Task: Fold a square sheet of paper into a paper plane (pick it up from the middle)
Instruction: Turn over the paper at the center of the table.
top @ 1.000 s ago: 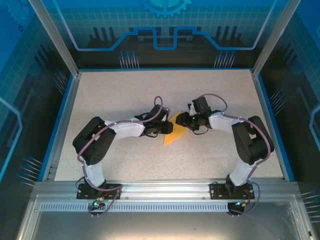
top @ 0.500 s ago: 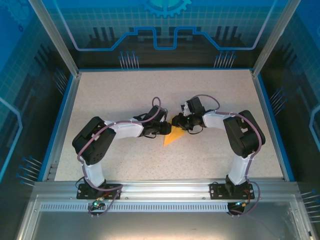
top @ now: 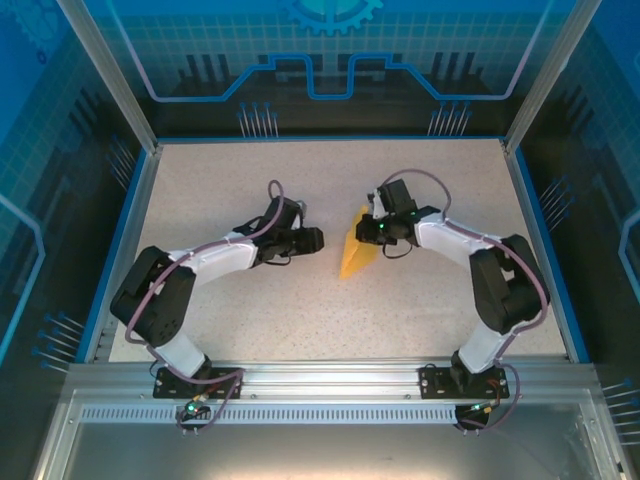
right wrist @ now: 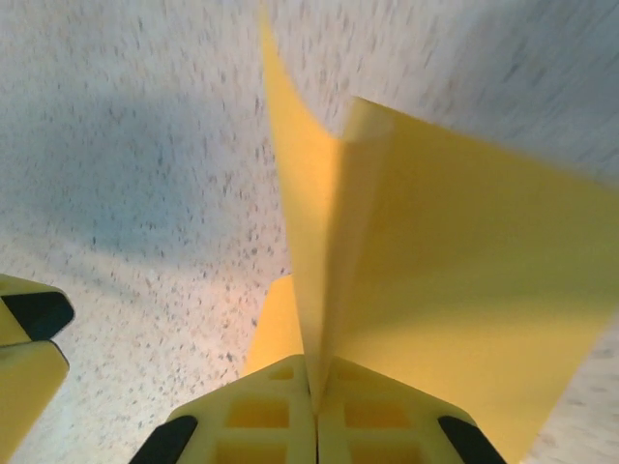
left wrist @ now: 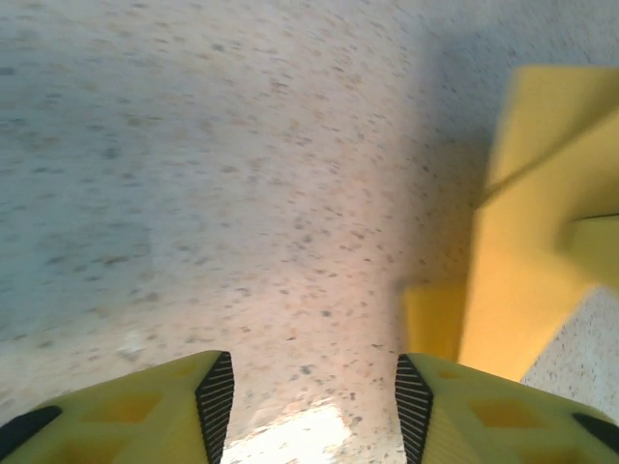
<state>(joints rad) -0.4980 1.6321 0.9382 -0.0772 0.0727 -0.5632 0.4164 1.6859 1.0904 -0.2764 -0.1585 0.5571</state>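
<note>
A: Top external view: paper where?
B: Mid-bench, folded to a wedge, pinched at its crease by right claw.
A: Left claw?
B: Spread, empty, apart on the paper's left.

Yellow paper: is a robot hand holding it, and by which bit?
The right hand is shut on the folded orange-yellow paper sheet, pinching its middle crease at one end. The left hand is open and holds nothing.

right end effector touching folded paper far end | left end effector apart
</note>
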